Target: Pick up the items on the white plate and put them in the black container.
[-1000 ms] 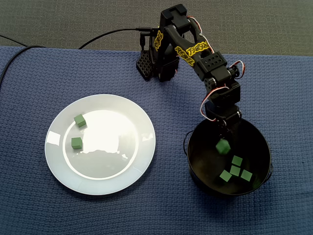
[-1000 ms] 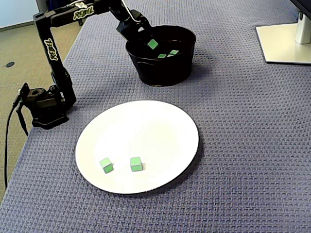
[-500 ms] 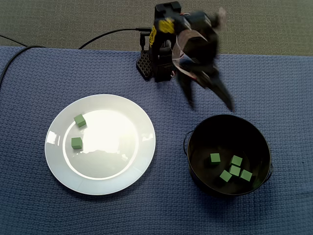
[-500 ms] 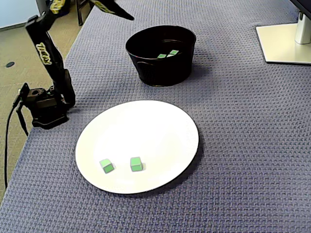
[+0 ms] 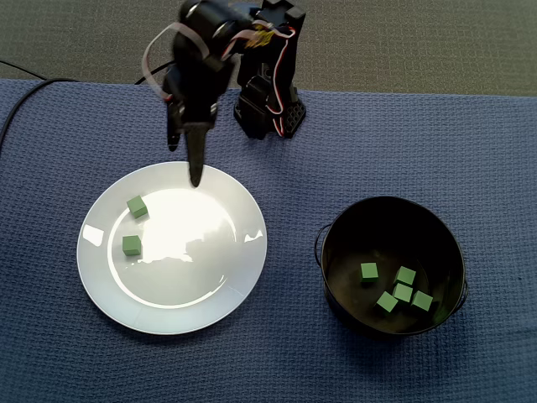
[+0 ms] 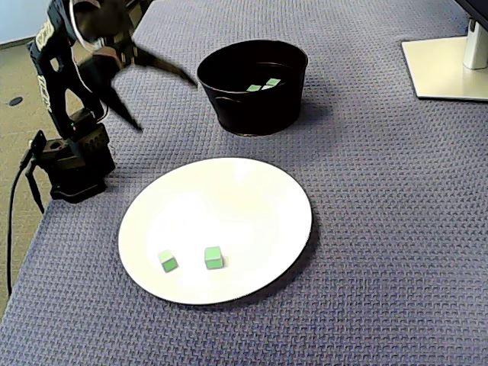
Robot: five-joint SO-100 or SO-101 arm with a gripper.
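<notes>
Two green cubes (image 5: 137, 206) (image 5: 131, 245) lie on the left part of the white plate (image 5: 193, 281); in the other fixed view the cubes (image 6: 168, 261) (image 6: 214, 257) sit near the plate's (image 6: 229, 194) front edge. Several green cubes (image 5: 404, 292) lie inside the black container (image 5: 348, 228), and its (image 6: 252, 113) contents (image 6: 263, 85) show partly over the rim. My gripper (image 5: 184, 164) hangs open and empty above the plate's far rim, fingers spread and pointing down. It (image 6: 166, 105) appears motion-blurred.
The arm's base (image 6: 72, 164) is clamped at the blue cloth's edge, with a black cable (image 5: 25, 71) running off to the left. A white monitor stand (image 6: 446, 65) occupies one far corner. Container and plate sit side by side with a gap between them.
A green cube dropped from the gripper into the black container. The open gripper then rose and swung away from the container to above the plate's far rim.
</notes>
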